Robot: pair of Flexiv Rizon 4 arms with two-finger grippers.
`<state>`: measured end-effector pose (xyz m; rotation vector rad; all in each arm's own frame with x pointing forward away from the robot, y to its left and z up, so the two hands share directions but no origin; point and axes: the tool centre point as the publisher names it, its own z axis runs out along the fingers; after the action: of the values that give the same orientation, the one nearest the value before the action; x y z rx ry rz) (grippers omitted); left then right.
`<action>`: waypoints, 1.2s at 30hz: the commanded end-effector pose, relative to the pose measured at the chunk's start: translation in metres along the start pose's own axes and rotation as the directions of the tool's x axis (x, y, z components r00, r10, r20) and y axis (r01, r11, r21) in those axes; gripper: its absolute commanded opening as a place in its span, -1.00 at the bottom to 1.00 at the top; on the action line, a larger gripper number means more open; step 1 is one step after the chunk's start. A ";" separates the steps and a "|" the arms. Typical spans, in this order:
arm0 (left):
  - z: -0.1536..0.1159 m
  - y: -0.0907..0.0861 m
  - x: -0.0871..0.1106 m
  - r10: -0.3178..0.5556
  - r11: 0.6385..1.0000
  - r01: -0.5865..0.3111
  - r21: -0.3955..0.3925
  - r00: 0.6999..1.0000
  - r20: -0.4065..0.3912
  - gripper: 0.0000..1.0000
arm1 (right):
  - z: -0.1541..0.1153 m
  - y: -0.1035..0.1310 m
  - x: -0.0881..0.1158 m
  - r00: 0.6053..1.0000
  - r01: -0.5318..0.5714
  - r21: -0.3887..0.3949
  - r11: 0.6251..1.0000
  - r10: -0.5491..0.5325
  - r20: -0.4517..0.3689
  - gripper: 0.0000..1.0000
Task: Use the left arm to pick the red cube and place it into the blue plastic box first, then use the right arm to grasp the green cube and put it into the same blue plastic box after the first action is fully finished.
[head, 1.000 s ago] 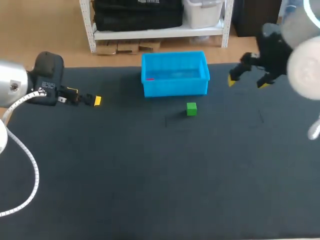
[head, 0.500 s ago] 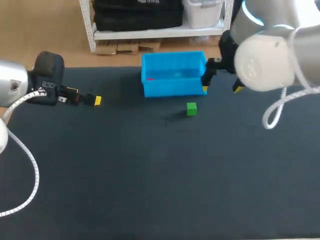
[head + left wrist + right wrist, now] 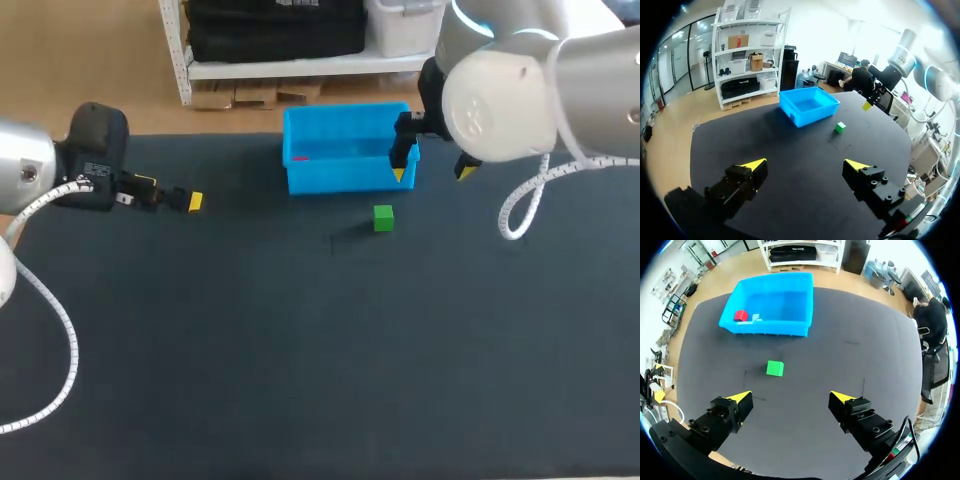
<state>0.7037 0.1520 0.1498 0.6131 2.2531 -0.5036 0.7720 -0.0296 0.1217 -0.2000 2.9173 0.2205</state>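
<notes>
The red cube [image 3: 300, 157] lies inside the blue plastic box [image 3: 350, 178] at its left end; the right wrist view shows the red cube [image 3: 740, 315] in a corner of the box [image 3: 767, 329]. The green cube [image 3: 383, 217] sits on the mat just in front of the box. My right gripper [image 3: 432, 173] hangs open above the mat beside the box's right end, with the green cube [image 3: 775, 368] ahead of its fingers [image 3: 790, 396]. My left gripper [image 3: 170, 192] stands open and empty at the far left. It [image 3: 805, 164] looks across at the box [image 3: 808, 105] and green cube [image 3: 840, 127].
The table is covered by a dark mat [image 3: 300, 350] with faint marks near the green cube. The box stands close to the table's back edge. My right arm [image 3: 500, 100] reaches over the back right of the table.
My right arm has swung in from the far right to the box's right end, above and behind the green cube. The left arm and both cubes have stayed put.
</notes>
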 end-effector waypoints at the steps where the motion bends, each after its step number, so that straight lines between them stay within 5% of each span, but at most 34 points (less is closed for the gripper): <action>1: 0.000 0.001 0.002 0.002 1.000 -0.002 0.006 1.000 0.009 1.00 | 0.002 0.003 -0.002 0.999 -0.010 0.029 1.000 0.011 -0.031 1.00; 12: 0.000 0.001 0.002 0.002 1.000 -0.002 0.006 1.000 0.009 1.00 | 0.029 0.028 -0.021 0.990 -0.041 0.105 0.994 0.055 -0.133 1.00; 36: 0.000 0.001 0.002 0.002 1.000 -0.002 0.006 1.000 0.009 1.00 | 0.088 0.032 -0.020 0.994 -0.053 0.074 0.996 0.060 -0.087 1.00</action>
<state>0.7036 0.1520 0.1498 0.6127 2.2532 -0.5037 0.8058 0.0188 0.0538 -0.1237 3.0291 0.1158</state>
